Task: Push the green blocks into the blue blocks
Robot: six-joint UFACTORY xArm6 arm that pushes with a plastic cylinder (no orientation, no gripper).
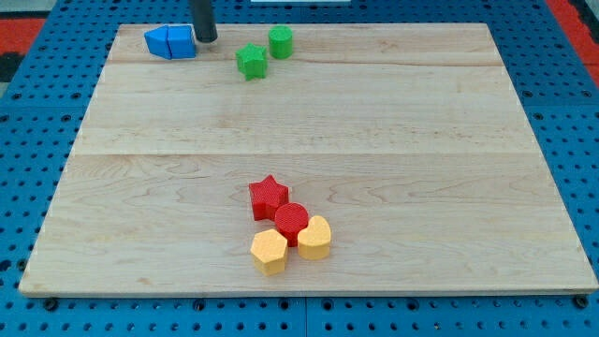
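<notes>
Dark and upright, my tip stands on the wooden board near the view's top edge, just to the right of the blue blocks; whether it actually touches them cannot be told. It is a plain rod with nothing to open or close, and it holds nothing.

Taking my tip as the landmark and going from the view's left to the view's right: the two blue blocks lie directly to its left, pressed together into one wedge-like cluster whose separate shapes are hard to make out. To the right of my tip and a little lower sits the green star-shaped block, near but clearly apart from it. Further right again, roughly level with my tip, stands the green cylinder, just beside the green star and not quite touching it as far as can be seen.

Well below my tip, toward the view's bottom, a tight group rests: the red star uppermost, the red cylinder against it, the yellow hexagonal block below left, and a second yellow block, rounded, at the right.
</notes>
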